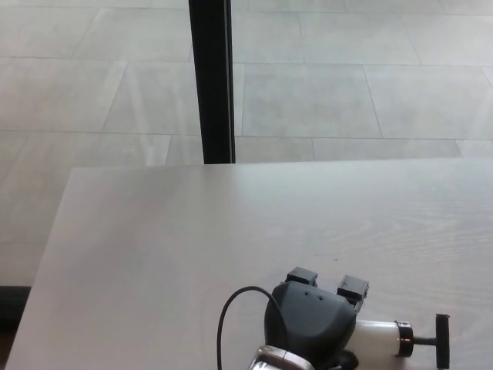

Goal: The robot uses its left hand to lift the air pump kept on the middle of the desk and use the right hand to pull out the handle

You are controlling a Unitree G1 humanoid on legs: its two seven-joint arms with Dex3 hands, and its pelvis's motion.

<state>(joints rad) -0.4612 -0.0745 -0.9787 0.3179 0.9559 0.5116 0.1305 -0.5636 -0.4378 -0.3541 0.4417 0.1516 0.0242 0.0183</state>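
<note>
The air pump lies on its side near the front edge of the pale wooden desk. It has a white barrel, and its black T-handle points right. My left hand sits over the barrel's left part and hides it. Two black fingertips stick out past the barrel's far side, spread apart and not closed round it. The handle stands a short way off from the barrel's black end cap. My right hand does not show in the head view.
A black cable loops from my left wrist over the desk. A black vertical post stands behind the desk's far edge, against a tiled floor. The desk's left edge runs diagonally at the picture's left.
</note>
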